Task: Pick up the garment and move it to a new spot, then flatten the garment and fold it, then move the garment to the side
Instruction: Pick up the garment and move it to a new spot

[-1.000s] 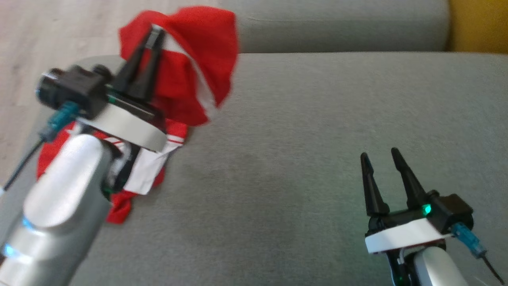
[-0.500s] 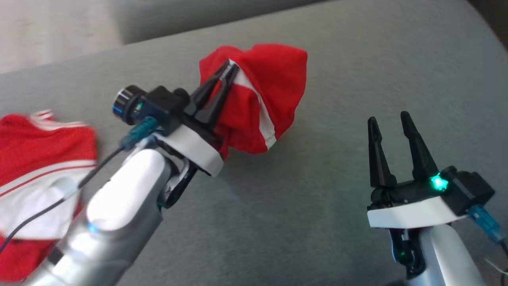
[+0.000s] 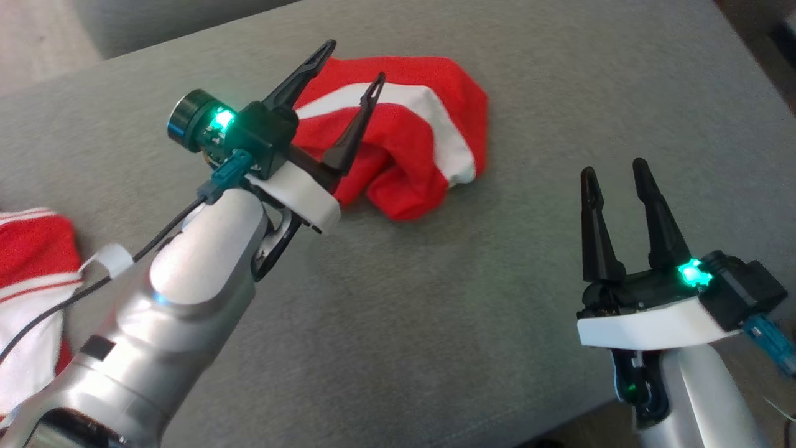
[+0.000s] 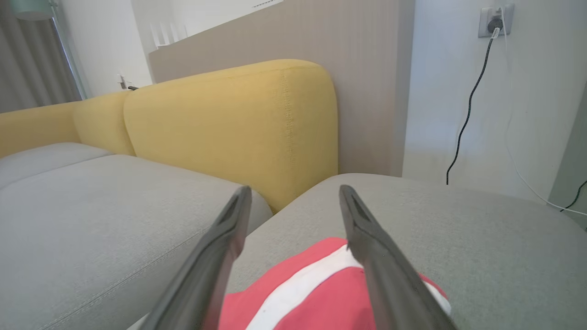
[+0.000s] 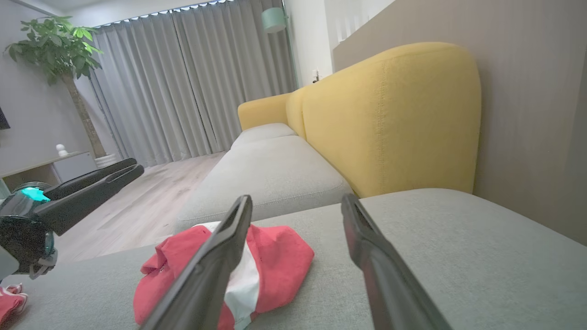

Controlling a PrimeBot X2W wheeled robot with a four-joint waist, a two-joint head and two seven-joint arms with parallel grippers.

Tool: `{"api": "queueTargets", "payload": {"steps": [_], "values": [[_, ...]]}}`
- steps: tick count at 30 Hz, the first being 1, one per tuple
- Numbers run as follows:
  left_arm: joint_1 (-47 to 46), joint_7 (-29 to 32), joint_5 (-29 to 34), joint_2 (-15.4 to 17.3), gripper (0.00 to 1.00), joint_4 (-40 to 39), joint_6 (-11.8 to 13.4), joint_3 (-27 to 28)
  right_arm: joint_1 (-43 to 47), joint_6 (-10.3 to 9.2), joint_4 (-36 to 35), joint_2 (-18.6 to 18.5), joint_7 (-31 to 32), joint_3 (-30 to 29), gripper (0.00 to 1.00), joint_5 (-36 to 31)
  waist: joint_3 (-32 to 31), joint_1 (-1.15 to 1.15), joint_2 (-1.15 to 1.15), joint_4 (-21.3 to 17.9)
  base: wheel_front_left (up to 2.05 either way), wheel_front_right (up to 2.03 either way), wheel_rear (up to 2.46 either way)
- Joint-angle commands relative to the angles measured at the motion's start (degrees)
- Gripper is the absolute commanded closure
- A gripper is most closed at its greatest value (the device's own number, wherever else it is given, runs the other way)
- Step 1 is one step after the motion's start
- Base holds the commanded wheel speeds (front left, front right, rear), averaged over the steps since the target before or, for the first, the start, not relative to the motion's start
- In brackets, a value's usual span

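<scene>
A red garment (image 3: 423, 143) with a white stripe lies crumpled on the grey sofa cushion (image 3: 435, 311), near its far middle. My left gripper (image 3: 355, 60) hangs open just over the garment's left part, fingers spread, nothing between them. Seen from the left wrist, the garment (image 4: 312, 293) lies below the open fingers of that gripper (image 4: 296, 188). My right gripper (image 3: 614, 167) stands open over the cushion, right of the garment and apart from it. In the right wrist view the garment (image 5: 275, 256) lies ahead of the right gripper (image 5: 297, 197), with the left gripper (image 5: 135, 166) at the far left.
Another red and white cloth (image 3: 31, 274) lies at the cushion's left edge, partly behind my left arm. A yellow backrest (image 5: 390, 114) rises beyond the cushions. The cushion's front edge (image 3: 578, 414) runs near my right wrist. Wood floor (image 5: 137, 201) lies to the left.
My left gripper has opened and let go of the garment, which now rests on the cushion. The head camera has turned, shifting the whole picture. The right gripper stays open.
</scene>
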Motion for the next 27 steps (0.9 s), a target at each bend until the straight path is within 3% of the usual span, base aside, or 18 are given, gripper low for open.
{"api": "queueTargets", "payload": {"steps": [1, 8, 17, 23, 27], "values": [[-2.6, -0.9, -0.1, 1.2, 0.0, -0.6, -0.2, 2.3, -1.2, 0.44, -1.8, -0.2, -0.4, 0.9, 0.0, -0.6, -0.8, 0.0, 0.0, 2.3, 0.0, 0.0, 0.0], [1.6, -2.5, -0.9, 2.5, 0.0, -0.8, 0.8, 3.9, 0.0, 0.44, -0.5, -0.2, -0.4, -0.3, 0.0, -3.2, -4.0, 0.0, 0.0, 9.9, 0.0, 0.0, 0.0], [19.3, -2.8, -0.8, 4.8, 0.0, -12.1, 7.6, 12.1, 2.7, 0.44, 0.4, -0.2, -0.4, -3.5, 0.0, -4.0, -8.8, 0.0, 0.0, 17.5, 0.0, 0.0, 0.0], [31.7, -2.8, 2.1, 3.9, 0.0, -20.0, 11.4, 17.8, 4.6, 0.44, 0.3, -0.2, -0.4, -5.7, 0.0, -4.8, -10.6, 0.0, 0.0, 20.4, 0.0, 0.0, 0.0], [38.6, -2.8, 4.3, 2.0, 0.0, -22.6, 12.4, 21.0, 6.1, 0.44, 1.0, -0.2, -0.4, -6.6, 0.0, -4.7, -12.0, 0.0, 0.0, 21.3, 0.0, 0.0, 0.0]]}}
